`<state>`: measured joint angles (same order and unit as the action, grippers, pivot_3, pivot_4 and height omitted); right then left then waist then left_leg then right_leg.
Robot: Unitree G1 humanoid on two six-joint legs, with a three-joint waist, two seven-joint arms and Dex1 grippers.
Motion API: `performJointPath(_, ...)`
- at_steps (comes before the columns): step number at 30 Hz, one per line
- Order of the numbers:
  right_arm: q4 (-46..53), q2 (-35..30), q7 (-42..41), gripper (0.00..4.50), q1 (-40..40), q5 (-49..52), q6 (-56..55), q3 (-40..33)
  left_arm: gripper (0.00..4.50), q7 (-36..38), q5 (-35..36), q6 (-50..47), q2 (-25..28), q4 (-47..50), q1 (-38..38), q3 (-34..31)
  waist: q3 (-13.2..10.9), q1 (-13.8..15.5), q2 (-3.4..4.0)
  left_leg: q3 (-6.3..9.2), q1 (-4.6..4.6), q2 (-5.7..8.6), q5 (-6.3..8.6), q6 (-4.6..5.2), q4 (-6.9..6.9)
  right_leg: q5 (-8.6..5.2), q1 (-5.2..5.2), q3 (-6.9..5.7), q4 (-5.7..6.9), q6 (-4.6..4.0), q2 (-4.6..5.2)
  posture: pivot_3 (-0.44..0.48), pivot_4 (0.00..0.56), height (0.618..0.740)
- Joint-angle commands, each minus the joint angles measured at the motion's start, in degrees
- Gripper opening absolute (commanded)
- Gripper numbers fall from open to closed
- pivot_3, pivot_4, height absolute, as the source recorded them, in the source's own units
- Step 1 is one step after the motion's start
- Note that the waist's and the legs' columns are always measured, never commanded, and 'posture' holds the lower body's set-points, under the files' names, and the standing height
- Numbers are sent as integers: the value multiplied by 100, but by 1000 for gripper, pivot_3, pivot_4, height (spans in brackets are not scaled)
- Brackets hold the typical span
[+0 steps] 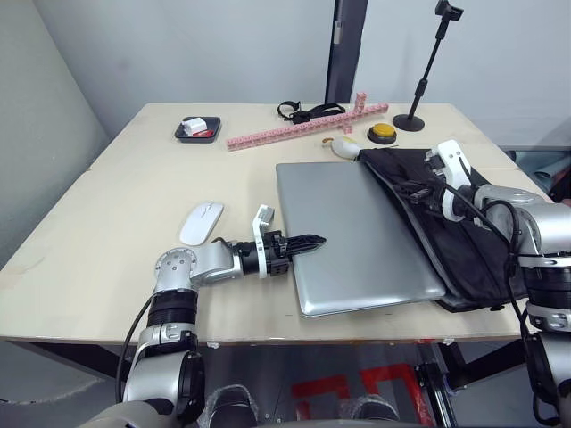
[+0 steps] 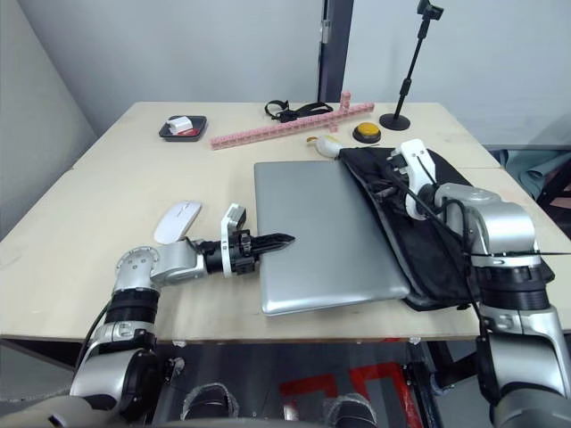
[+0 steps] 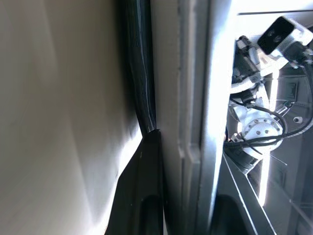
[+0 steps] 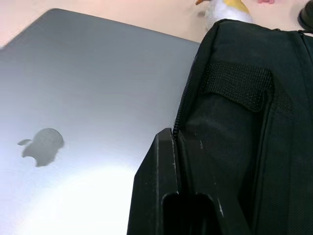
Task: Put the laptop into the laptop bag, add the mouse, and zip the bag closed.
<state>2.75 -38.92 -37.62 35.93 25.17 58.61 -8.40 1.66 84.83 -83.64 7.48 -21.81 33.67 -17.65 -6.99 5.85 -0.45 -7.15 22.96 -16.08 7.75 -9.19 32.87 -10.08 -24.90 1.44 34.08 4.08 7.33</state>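
Silver-grey laptop (image 1: 357, 236) lies closed with its left edge held up off the table (image 1: 107, 223), its near edge close to the table's front edge. At its left edge the left end effector (image 1: 308, 242) reaches in sideways, its two black fingers pinched on that edge, one over the lid and one under the base, as the left wrist view shows. Just beyond that arm rests the white mouse (image 1: 202, 222), apart from the laptop. Against the laptop's right side lies the black bag (image 1: 446, 227), its opening edge overlapping the laptop's right edge. The right end effector (image 2: 399, 181) sits at the bag's far end with its fingers closed on the bag's edge near the zipper. Farther back stand a yellow button (image 1: 382, 132), a pink block strip (image 1: 303, 126) and a black tray (image 1: 197, 130).
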Motion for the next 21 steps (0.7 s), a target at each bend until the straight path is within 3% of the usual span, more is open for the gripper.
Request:
performJointPath(1, 348, 167, 186, 13, 171, 158, 60, -102, 317, 332, 164, 83, -167, 111, 357, -5, 0, 0, 0, 0, 0, 0, 0, 0, 0, 0, 0, 0, 0, 0, 0, 0, 150, 740)
performJointPath(8, 690, 495, 423, 13, 153, 396, 412, -139, 317, 684, -460, 312, -440, -332, 770, 146, 1, 22, 1, 0, 1, 0, -1, 1, 5, 19, 1, 3, -1, 34, 0, 0, 150, 740)
performJointPath(16, 1137, 822, 752, 13, 147, 770, 854, -263, 317, 1215, -1432, 1109, -1288, -706, 1233, 422, 1, 39, 6, 0, 5, 0, -1, 0, 4, 24, -1, 3, -3, 41, 1, 0, 150, 740)
performJointPath(21, 1272, 909, 915, 13, 106, 848, 950, -288, 317, 1647, -2011, 1522, -1470, -1082, 1403, 472, 3, 29, 11, 0, 10, 0, -1, 1, 2, 27, -5, 3, -3, 47, 2, 0, 150, 740)
